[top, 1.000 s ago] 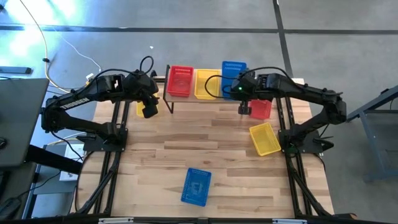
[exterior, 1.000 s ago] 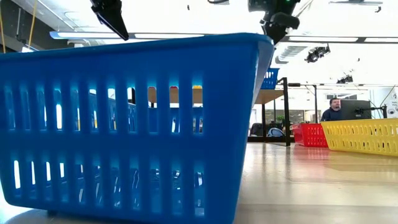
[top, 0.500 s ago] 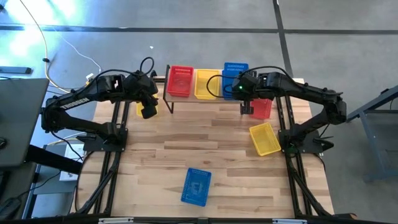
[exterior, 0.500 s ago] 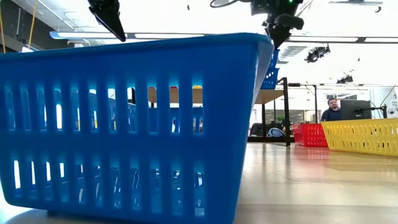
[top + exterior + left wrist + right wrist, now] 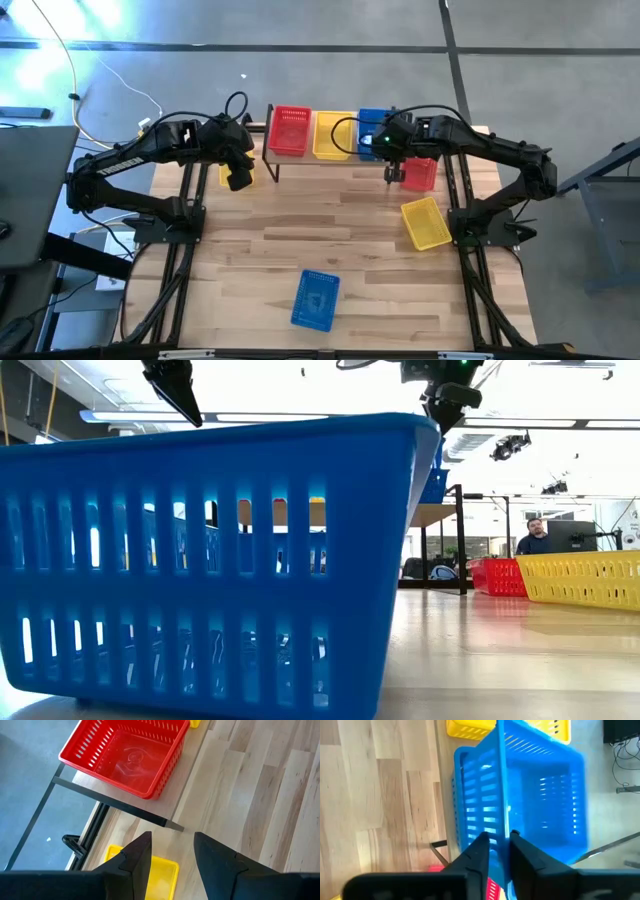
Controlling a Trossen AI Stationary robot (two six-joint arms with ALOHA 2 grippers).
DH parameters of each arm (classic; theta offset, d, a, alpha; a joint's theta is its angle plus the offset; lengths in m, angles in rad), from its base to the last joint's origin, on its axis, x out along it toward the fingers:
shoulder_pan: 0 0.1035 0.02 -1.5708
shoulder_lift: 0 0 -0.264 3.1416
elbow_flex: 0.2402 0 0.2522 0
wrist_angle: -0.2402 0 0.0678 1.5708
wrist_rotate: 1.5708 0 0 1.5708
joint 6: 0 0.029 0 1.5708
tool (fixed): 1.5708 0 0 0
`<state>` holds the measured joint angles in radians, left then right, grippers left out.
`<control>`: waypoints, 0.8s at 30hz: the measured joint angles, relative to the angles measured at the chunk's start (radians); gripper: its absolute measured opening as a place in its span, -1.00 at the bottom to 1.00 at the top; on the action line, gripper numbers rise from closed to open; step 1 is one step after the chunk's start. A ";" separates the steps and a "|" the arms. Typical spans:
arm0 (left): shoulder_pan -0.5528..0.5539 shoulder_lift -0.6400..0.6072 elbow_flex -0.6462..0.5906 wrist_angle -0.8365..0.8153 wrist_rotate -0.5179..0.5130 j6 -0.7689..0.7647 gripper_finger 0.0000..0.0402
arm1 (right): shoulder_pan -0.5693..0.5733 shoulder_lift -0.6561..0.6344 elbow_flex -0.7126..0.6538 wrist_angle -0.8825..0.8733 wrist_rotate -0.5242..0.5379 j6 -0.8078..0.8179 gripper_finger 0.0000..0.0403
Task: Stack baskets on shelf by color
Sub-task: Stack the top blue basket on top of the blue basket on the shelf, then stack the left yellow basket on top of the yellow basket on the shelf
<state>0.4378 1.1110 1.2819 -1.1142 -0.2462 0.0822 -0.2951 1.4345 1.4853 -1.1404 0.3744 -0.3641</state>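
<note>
Fingers of the right gripper (image 5: 496,851) are opening at the near wall of a blue basket (image 5: 372,129) at the shelf's (image 5: 318,155) right end, beside the yellow basket (image 5: 331,134) and red basket (image 5: 290,129) on top. The left gripper (image 5: 171,851) hangs off the shelf's left end, fingers spread, above a yellow basket on the tabletop (image 5: 228,174). Another blue basket (image 5: 316,299) lies near the tabletop's front edge.

High cam angled down over the whole surface (image 5: 330,240). Low cam sits at surface level, nearly against the front blue basket (image 5: 210,560), facing the room. Left wrist cam looks down at the shelf (image 5: 120,807) end; right wrist cam close on the blue basket (image 5: 535,795) being released. High view covers both.
</note>
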 joint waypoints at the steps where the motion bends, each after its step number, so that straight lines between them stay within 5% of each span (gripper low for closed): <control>1: 0.000 0.000 0.000 0.000 0.000 0.000 -0.32 | 0.000 0.000 0.000 0.000 0.000 0.002 -0.70; 8: 0.000 0.000 0.000 0.000 0.000 0.000 -0.32 | 0.000 0.000 0.000 0.001 0.037 0.005 -0.54; 24: 0.000 0.000 0.000 -0.002 0.001 -0.001 -0.32 | 0.062 -0.003 0.000 0.001 0.028 0.144 -0.53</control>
<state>0.4377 1.1107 1.2819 -1.1164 -0.2455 0.0812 -0.2327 1.4319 1.4853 -1.1393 0.4024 -0.2196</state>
